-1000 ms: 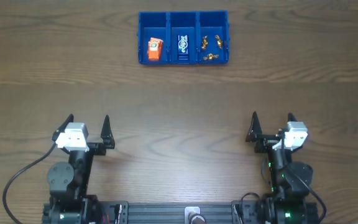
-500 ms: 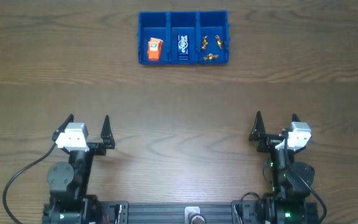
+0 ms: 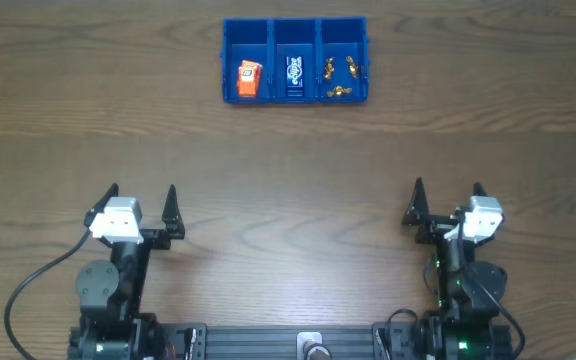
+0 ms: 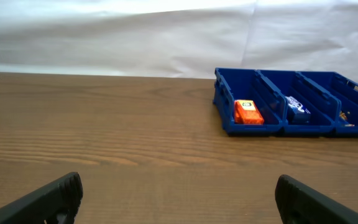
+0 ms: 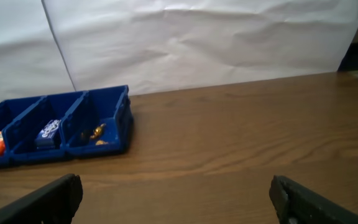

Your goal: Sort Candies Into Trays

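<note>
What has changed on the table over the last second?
The right tool, open and empty, drifted slightly toward the robot's right. The left tool, also open, stayed put. The blue tray, orange candy, blue candy and gold candies did not move.

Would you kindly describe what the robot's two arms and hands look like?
Both arms are black and jointed, on round bases with small green lights. The left hand and right hand each have two black, tapering, pointed fingers and a white block at the wrist. A black cable loops out beside the left arm's base.
</note>
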Action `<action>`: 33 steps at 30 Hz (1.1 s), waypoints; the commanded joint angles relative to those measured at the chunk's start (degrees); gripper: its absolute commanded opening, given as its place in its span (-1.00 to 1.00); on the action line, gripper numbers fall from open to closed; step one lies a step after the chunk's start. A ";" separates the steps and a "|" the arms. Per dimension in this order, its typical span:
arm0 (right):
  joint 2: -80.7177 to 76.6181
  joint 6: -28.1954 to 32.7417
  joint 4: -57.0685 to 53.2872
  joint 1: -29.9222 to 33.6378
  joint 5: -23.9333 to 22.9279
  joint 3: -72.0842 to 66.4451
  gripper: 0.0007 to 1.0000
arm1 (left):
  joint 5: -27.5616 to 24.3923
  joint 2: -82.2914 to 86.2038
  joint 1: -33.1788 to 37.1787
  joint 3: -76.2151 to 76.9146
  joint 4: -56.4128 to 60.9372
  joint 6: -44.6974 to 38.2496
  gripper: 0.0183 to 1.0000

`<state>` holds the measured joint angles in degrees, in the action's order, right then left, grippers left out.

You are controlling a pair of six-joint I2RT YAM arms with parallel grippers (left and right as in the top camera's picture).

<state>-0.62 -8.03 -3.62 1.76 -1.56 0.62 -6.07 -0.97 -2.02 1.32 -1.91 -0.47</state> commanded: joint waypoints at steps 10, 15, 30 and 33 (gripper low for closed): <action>0.46 8.13 -1.18 0.24 1.70 -0.15 1.00 | -1.01 0.28 0.22 -1.01 -2.03 -0.83 1.00; 0.46 8.13 -1.16 0.24 1.70 -0.15 1.00 | -1.01 0.28 0.22 -1.01 -2.03 -0.83 1.00; 0.44 8.13 -1.16 0.24 1.70 -0.15 1.00 | -1.01 0.28 0.22 -1.01 -2.03 -0.83 1.00; 0.44 8.13 -1.18 0.24 1.70 -0.15 1.00 | -1.01 0.28 0.22 -1.01 -2.03 -0.83 1.00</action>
<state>-0.62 -0.75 -4.45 1.76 -0.60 0.62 -6.07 -0.97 -2.02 1.32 -1.91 -0.49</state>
